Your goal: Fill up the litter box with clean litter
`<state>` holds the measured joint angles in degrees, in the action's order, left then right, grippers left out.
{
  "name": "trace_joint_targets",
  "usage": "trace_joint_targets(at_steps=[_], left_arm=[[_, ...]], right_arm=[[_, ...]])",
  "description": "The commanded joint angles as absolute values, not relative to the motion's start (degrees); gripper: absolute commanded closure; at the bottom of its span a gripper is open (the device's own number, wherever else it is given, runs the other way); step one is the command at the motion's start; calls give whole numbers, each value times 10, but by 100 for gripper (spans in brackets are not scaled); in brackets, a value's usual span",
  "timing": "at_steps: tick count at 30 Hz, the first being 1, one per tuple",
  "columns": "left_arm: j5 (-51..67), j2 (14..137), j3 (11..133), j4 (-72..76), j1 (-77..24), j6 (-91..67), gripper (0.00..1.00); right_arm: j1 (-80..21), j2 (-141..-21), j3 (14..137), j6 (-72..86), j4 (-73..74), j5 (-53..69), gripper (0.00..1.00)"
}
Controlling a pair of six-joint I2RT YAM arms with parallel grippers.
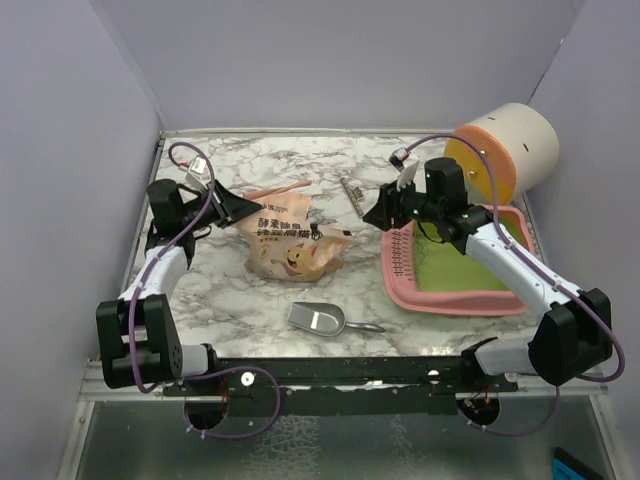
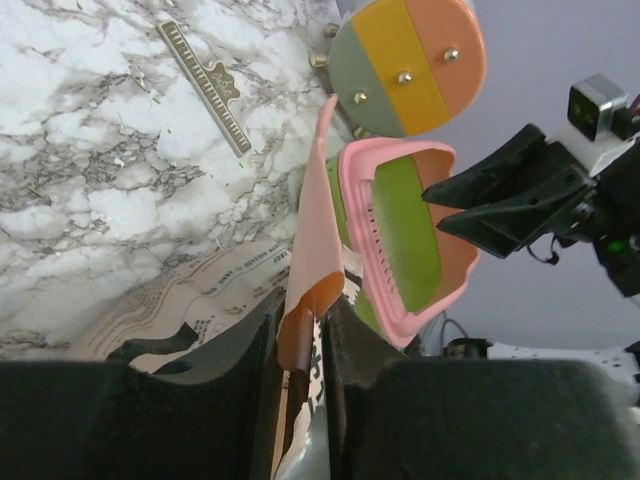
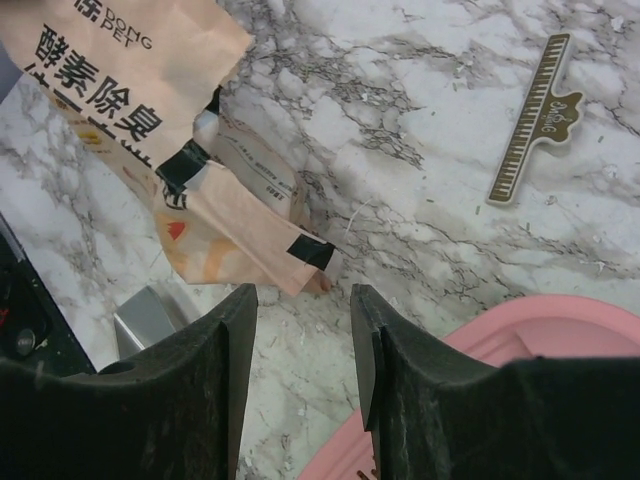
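Marble table (image 1: 230, 290) | left-wrist view only — left pincer (image 2: 300, 318) pinching bag (image 2: 312, 230) edge

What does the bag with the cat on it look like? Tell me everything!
The bag is tan and looks papery, with a cartoon cat, dark printed characters and some black patches. It lies crumpled on the marble table, left of the pink tray and apart from it. One edge stands up as a thin flap, and the left claw pinches that flap. What is inside cannot be seen.
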<state>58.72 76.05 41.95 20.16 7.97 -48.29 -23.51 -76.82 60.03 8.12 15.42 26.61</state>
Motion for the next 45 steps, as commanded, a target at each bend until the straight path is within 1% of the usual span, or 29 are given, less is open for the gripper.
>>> trace_joint_targets(at_steps=[1, 2, 4, 5, 10, 12, 14, 16, 19, 25, 29, 35, 38, 41, 45], left_arm=[[595, 723, 427, 248, 65, -418, 89], [581, 709, 418, 261, 62, -403, 100], [532, 667, 395, 288, 58, -378, 100], [502, 645, 375, 332, 57, -373, 100], [320, 522, 205, 624, 55, -391, 100], [321, 519, 186, 674, 55, -383, 100], [347, 541, 180, 728, 55, -393, 100], [363, 569, 168, 813, 54, -410, 100], [374, 604, 158, 920, 51, -426, 100], [407, 631, 211, 923, 46, -396, 100], [441, 658, 263, 905, 46, -375, 100], [460, 703, 281, 928, 46, -365, 100], [471, 723, 284, 939, 45, -363, 100], [480, 734, 284, 947, 43, -363, 100], [483, 729, 281, 949, 41, -361, 100]], right_arm=[[-234, -778, 619, 73, 140, 344, 55], [-234, -788, 625, 74, 136, 364, 55], [-234, -811, 644, 75, 135, 396, 55], [-234, -824, 653, 77, 134, 407, 55], [-234, -884, 697, 87, 133, 456, 55], [-234, -904, 710, 89, 129, 478, 55], [-234, -922, 723, 94, 124, 499, 55], [-234, -943, 737, 95, 120, 529, 55], [-234, -974, 772, 79, 139, 541, 55], [-234, -1024, 824, 48, 158, 494, 54], [-233, -1056, 842, 31, 154, 497, 54], [-234, -1115, 856, -1, 150, 658, 54], [-234, -1119, 831, 11, 99, 716, 54], [-234, -1114, 817, 22, 68, 698, 54], [-233, -1122, 836, 11, 88, 629, 54]])
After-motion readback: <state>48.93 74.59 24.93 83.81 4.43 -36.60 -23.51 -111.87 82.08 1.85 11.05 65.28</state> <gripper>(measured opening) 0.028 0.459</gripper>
